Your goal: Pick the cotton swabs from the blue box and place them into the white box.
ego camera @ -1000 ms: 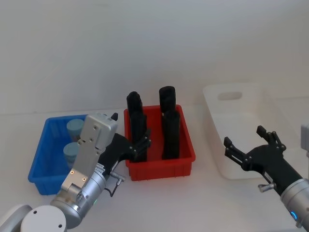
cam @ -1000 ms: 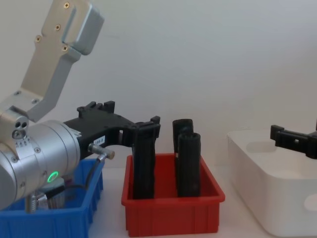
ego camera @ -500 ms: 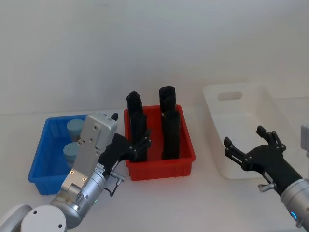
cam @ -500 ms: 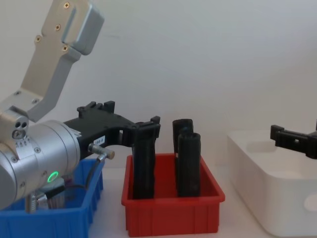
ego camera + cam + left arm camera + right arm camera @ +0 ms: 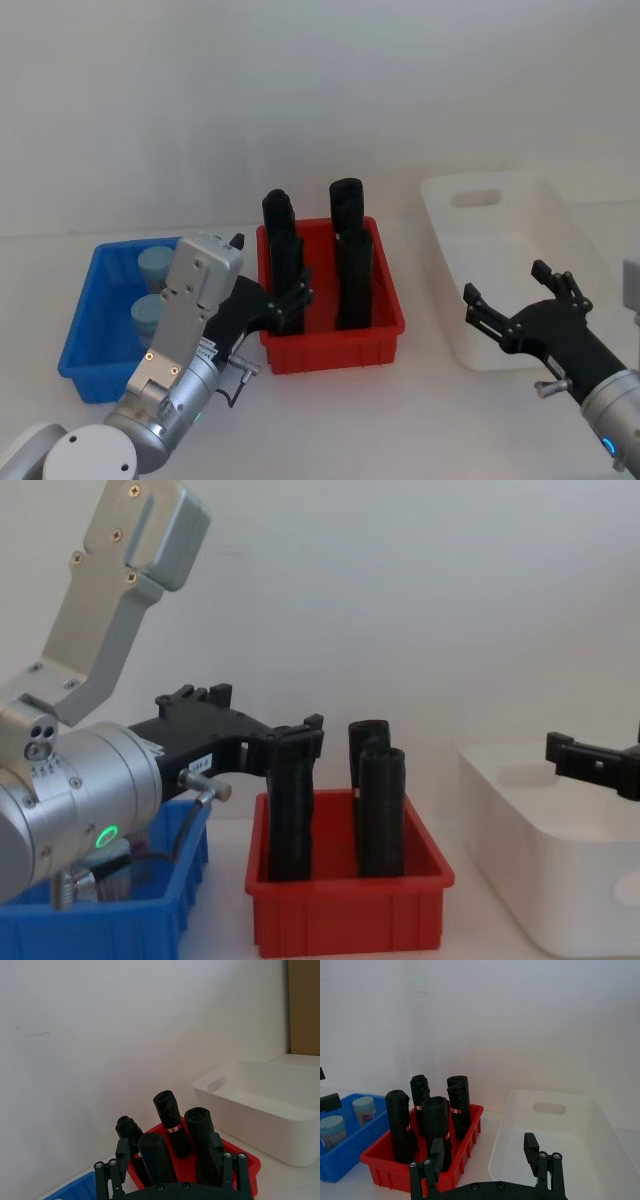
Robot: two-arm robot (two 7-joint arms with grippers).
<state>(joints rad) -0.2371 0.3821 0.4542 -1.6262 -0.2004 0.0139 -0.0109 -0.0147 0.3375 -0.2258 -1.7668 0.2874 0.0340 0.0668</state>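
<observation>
At the table's (image 5: 420,420) left end, the cotton swabs (image 5: 150,312) are being carried as two upright jars inside the blue box (image 5: 82,345), one behind the other toward its right side. Just to their right, the left pincer (image 5: 272,268) is being held above the seam between the blue box and the red bin (image 5: 335,345), its fingers spread apart with nothing between them. Four tall black cylinders (image 5: 353,280) are being held upright in the red bin at the middle. Farther right, the white box (image 5: 445,215) is being shown well apart from the swabs, and the right pincer (image 5: 505,282) is being held over its near left wall, fingers likewise spread wide with nothing gripped.
</observation>
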